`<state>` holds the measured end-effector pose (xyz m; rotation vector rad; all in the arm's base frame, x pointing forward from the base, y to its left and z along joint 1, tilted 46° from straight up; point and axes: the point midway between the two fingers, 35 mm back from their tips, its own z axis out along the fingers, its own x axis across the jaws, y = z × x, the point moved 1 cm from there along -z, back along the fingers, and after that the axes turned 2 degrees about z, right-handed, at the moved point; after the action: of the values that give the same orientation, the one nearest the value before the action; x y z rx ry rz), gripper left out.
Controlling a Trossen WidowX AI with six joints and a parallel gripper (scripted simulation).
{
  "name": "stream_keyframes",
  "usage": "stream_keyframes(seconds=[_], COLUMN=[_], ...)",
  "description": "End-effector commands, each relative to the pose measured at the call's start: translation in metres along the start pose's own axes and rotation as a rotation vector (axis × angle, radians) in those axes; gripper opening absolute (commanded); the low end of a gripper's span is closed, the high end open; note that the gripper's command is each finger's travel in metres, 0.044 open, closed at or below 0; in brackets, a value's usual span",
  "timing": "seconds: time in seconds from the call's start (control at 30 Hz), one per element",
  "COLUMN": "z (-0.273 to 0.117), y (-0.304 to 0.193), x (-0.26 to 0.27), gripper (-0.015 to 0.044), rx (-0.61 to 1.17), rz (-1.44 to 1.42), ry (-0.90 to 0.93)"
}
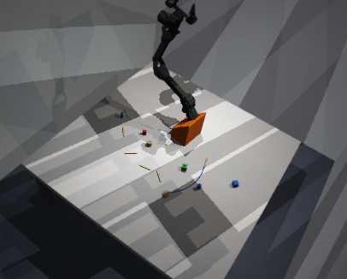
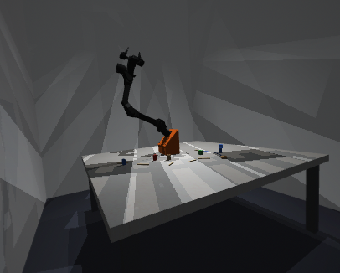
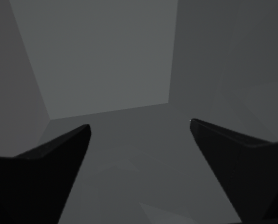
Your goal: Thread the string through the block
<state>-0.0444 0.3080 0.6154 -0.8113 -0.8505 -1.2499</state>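
The string's stick (image 1: 206, 162) lies on the table, right of the green block (image 1: 184, 167) (image 2: 200, 152). The blue string (image 1: 193, 185) curves from it to the round wooden button (image 1: 166, 194) (image 2: 224, 157). The green block has a dark spot like a hole; a tan block (image 1: 149, 144) (image 2: 168, 157) stands farther left. At this size I cannot tell surely which has the through hole. No string shows through either. My gripper (image 1: 181, 3) (image 2: 133, 50) (image 3: 140, 126) is wide open and empty, high above the table, touching nothing. The wrist view shows only walls behind its fingers.
Loose sticks (image 1: 131, 153) (image 1: 144, 167) (image 1: 159, 176) (image 1: 123, 132) lie left of the string. A red piece (image 1: 144, 132) (image 2: 155, 157) stands near the tan block. Blue pieces (image 1: 199, 186) (image 1: 235, 183) (image 1: 121, 115) stand by the string, at right and far left. The orange base (image 1: 188, 131) (image 2: 169, 143) carries the arm.
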Motion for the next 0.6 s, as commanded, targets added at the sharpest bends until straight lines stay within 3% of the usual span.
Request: stream_keyframes(seconds=[0.0,0.57], z=[0.018,0.027], y=[0.02,0.143], x=[-0.049,-0.195], gripper=[0.044,0.044], rx=[-0.058,-0.245], rz=[-0.122,-0.604], ry=[-0.117,-0.556])
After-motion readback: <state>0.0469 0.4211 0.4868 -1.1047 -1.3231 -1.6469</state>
